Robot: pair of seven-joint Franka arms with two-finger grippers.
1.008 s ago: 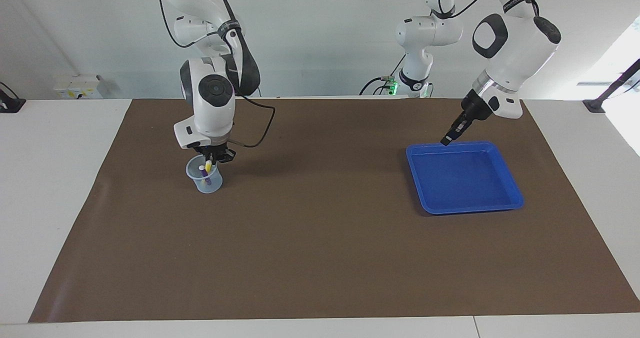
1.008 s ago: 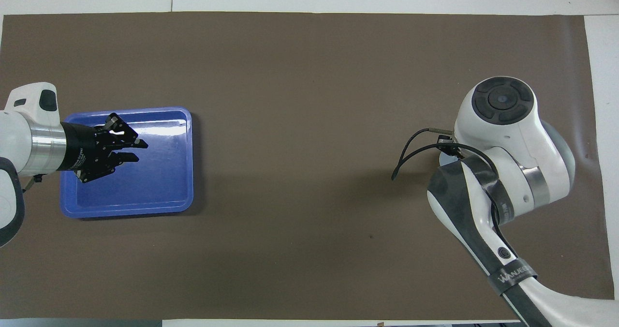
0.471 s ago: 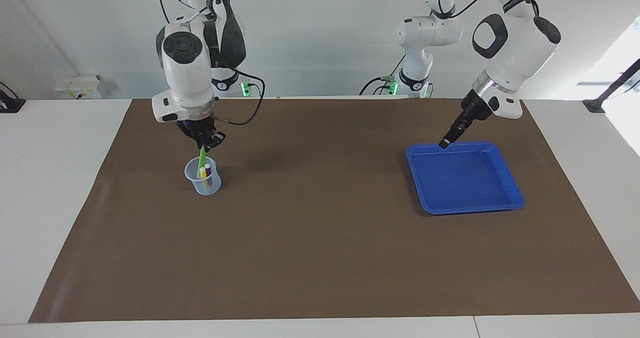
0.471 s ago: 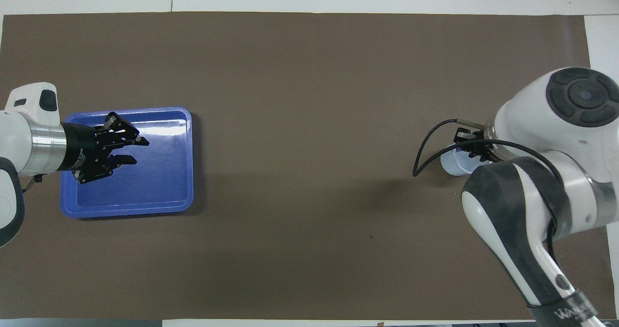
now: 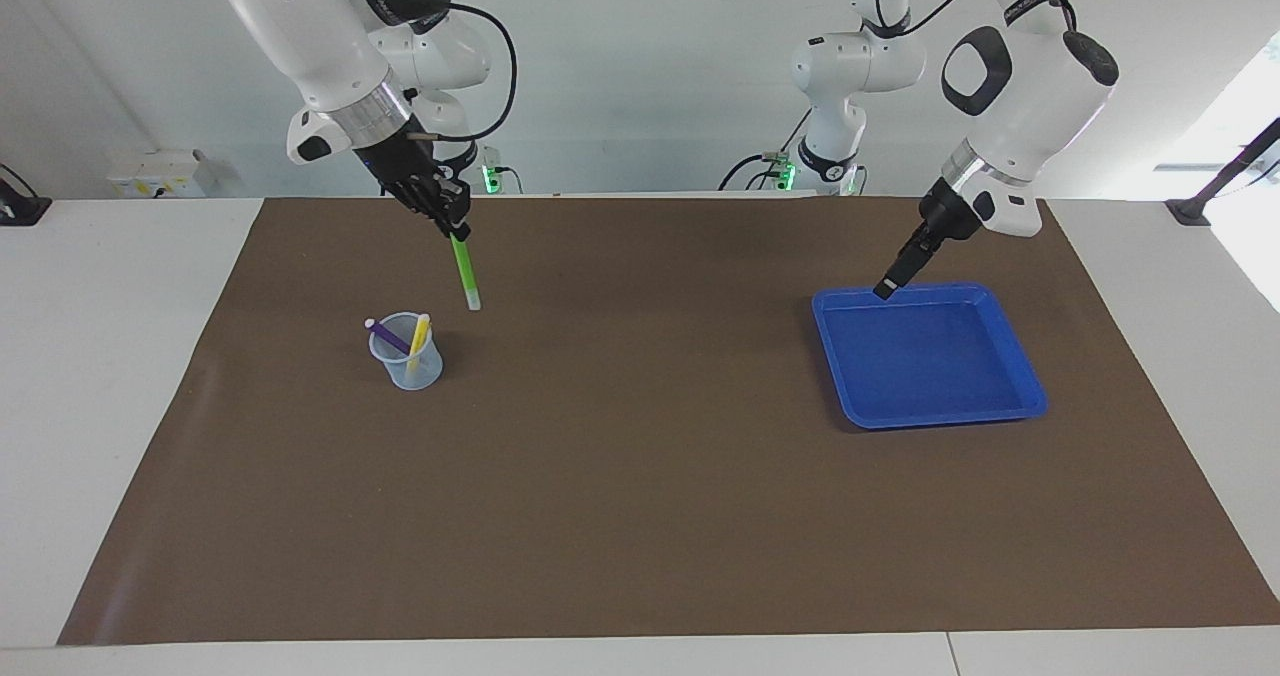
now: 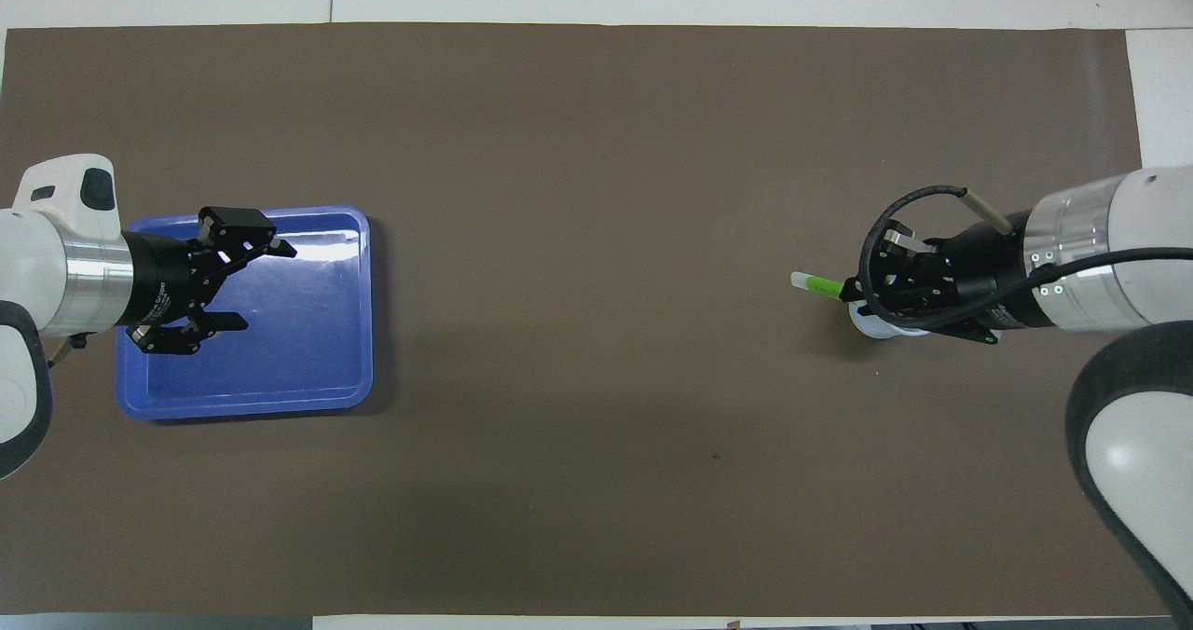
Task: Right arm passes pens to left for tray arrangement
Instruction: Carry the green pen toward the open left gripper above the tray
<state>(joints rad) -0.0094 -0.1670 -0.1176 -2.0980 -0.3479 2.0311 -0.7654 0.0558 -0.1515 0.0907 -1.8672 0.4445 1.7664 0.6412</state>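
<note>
Both arms are glossy white with rounded, jointed housings and dark grey or black padding at the joints. The right arm (image 5: 320, 36) carries round black caps on its joints, a brushed silver wrist ring, and a black cable that loops from the wrist up along the arm. Dark bands with white lettering wrap its upper links. The left arm (image 5: 1020, 86) has a rounded black panel on its white shell, a silver wrist ring and thin black cables. Each ends in a black linkage gripper: right gripper (image 5: 455, 228), left gripper (image 5: 886, 289).
</note>
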